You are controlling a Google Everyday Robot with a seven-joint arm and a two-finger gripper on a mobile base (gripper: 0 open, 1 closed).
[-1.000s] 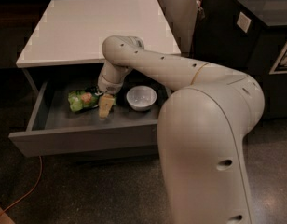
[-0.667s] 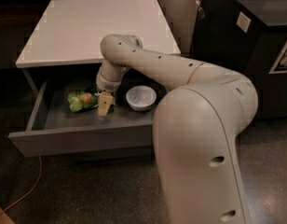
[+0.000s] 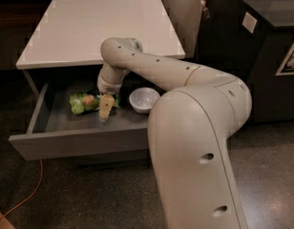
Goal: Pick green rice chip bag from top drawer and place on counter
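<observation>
A bulky cream-coloured robot arm (image 3: 199, 128) fills the right foreground and reaches left, under the glossy white square counter (image 3: 99, 27), into the grey wood-grain top drawer (image 3: 80, 143), which stands pulled out towards the viewer. Inside the drawer a small round white bowl (image 3: 143, 99) sits to the right, and the crinkly green rice chip bag (image 3: 81, 102) lies on the drawer floor to the left. The tan-tipped gripper (image 3: 106, 109) points down between them, just beside the bag's right edge; whether it is parted, closed or touching the bag cannot be told
</observation>
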